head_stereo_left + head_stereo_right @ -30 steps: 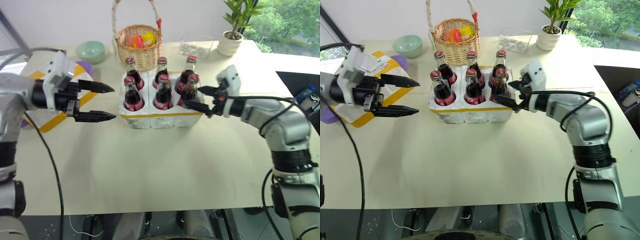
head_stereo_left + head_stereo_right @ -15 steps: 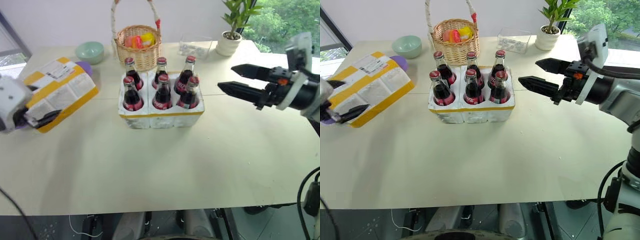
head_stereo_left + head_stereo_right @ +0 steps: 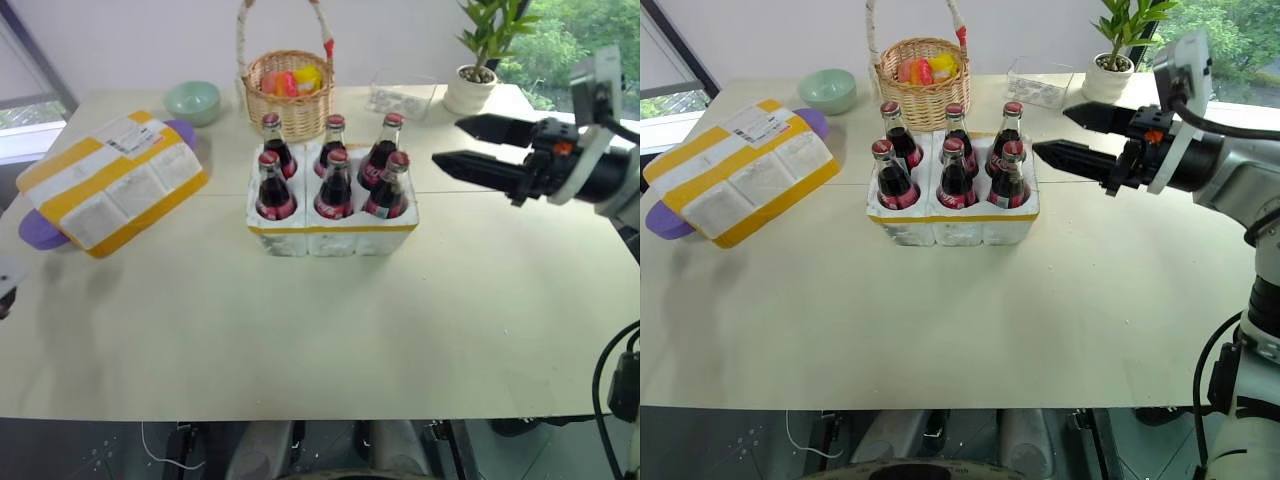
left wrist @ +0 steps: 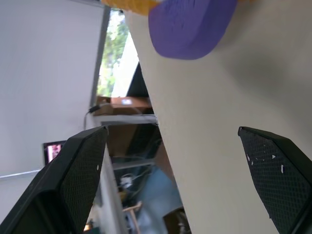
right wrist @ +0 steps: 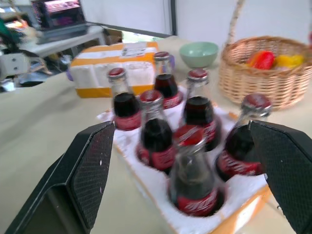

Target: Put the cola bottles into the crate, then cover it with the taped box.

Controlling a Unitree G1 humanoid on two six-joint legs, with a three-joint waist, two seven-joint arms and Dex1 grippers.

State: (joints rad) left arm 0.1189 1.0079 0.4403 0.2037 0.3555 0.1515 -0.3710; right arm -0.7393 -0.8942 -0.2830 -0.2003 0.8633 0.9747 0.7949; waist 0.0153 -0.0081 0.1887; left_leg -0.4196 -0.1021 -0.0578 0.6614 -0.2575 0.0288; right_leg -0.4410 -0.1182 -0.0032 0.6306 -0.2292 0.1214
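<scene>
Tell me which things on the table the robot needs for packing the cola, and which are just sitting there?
Needed for the job:
- six cola bottles, all standing in the crate
- crate
- taped box, lying off to the left, not yet on the crate

Just lying about:
- basket with fruit
- green bowl
- clear tray
- potted plant
- purple plate under the box

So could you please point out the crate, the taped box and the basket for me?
crate (image 3: 952,230): right eye view, front wall.
taped box (image 3: 740,170): right eye view, top face.
basket (image 3: 923,102): right eye view, woven front wall.
</scene>
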